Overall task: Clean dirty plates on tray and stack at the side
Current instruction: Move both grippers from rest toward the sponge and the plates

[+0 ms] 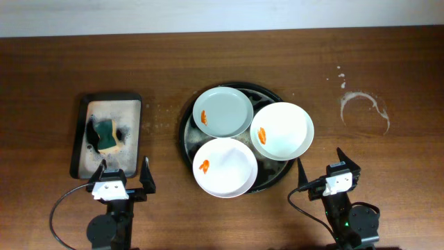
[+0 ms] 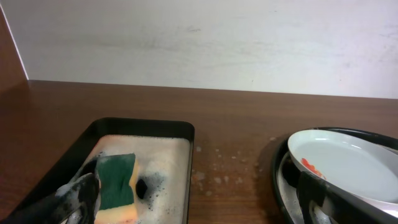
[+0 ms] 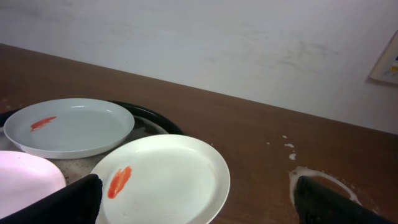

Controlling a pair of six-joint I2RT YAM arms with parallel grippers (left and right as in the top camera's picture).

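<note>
the main risk i see comes from the crowding. the three dirty plates [image 1: 225, 167] lie close together on the tray [image 1: 186, 139], and the two white ones stick out over its raised rim, so perhaps not all of them lie fully flat. if one plate is pressed near its edge with the sponge [image 1: 107, 136], it can tip, or slide against its neighbour and push it off the tray. a plate held only by its thin rim can also slip, i think, because the sponge lies in foam [image 2: 161, 162] in the sponge tray [image 1: 78, 139] and will make things wet. in the left wrist view some foam seems to sit on one finger [image 2: 78, 196]. a wet plate put down carelessly at the side [image 1: 365, 111], where the whitish ring stain is, may skid.

the left gripper [image 1: 125, 165] is just in front of the sponge tray, its fingers spread wide and holding nothing. the right gripper [image 1: 322, 165] is near the front of the table, to the right of the tray, also spread and empty.

the plates are round and shallow. the grey-blue plate [image 1: 223, 112] is at the back of the tray, one white plate [image 1: 283, 130] at the right, the other white plate [image 3: 25, 177] at the front. each has a small orange smear [image 1: 204, 116] near its left side, so no plate is clean yet and nothing is stacked.
</note>
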